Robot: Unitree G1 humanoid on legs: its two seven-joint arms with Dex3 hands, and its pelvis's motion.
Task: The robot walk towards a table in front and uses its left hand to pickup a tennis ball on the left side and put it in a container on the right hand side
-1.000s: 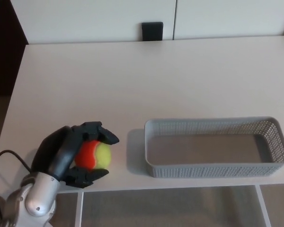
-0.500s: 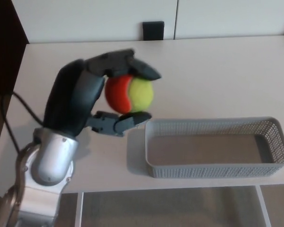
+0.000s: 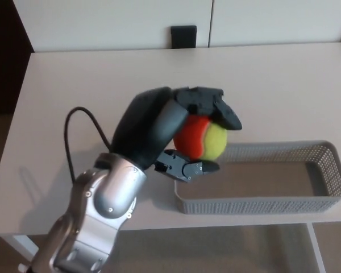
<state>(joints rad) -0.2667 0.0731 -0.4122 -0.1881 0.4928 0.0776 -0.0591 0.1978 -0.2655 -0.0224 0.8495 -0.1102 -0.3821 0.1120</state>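
Note:
My left hand [image 3: 170,128] is raised above the table and shut on a red and yellow-green tennis ball [image 3: 202,138]. Two fingers curl over the top of the ball and the thumb presses it from below. Hand and ball hang over the left end of the grey mesh basket [image 3: 307,202], which lies lengthwise near the table's front edge on the right and has nothing visible in it. The hand hides the basket's left end. My right hand is out of sight.
The white table [image 3: 102,74] stretches back to a white wall panel. A small black block [image 3: 183,37] stands at the table's far edge. A black cable [image 3: 74,139] loops from my left forearm. Dark floor lies to the left.
My left hand has carried the ball up from the table's front left and to the right, so that it is over the basket's left end now. The basket has stayed put.

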